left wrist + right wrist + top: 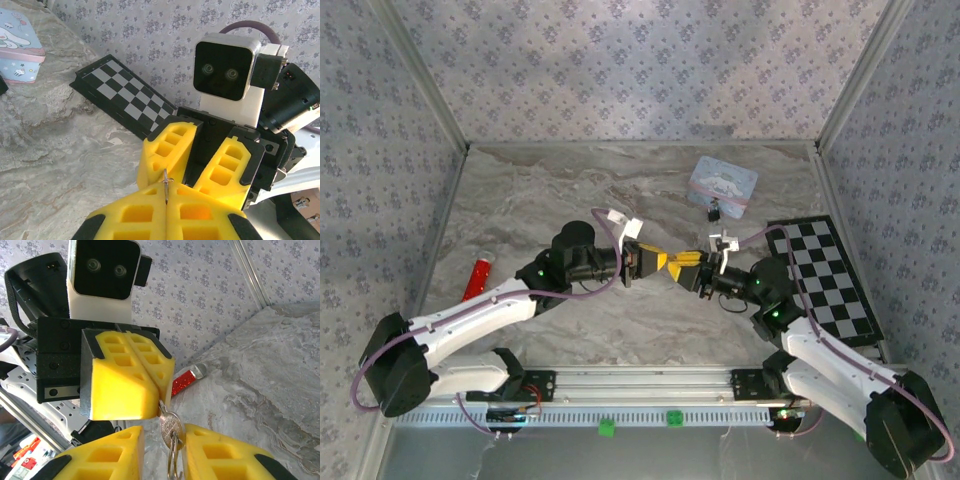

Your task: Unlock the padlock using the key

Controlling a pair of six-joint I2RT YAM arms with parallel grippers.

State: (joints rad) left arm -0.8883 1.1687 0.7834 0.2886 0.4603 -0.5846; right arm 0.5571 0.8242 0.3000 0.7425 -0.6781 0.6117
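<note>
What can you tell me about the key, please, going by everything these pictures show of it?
The key is small, flat and of silvery metal, with a rounded head and a thin wire ring threaded through it. Its blade is pinched between the shut yellow fingers of the left gripper, so the head and ring stick out. The right gripper has one finger on each side of the head, jaws apart; whether they touch it I cannot tell.

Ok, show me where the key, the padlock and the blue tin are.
key (pixel 170 426): right wrist view, on its round silver head.
padlock (pixel 717 211): top external view, on its small black body.
blue tin (pixel 723 181): top external view, on the middle of its lid.
</note>
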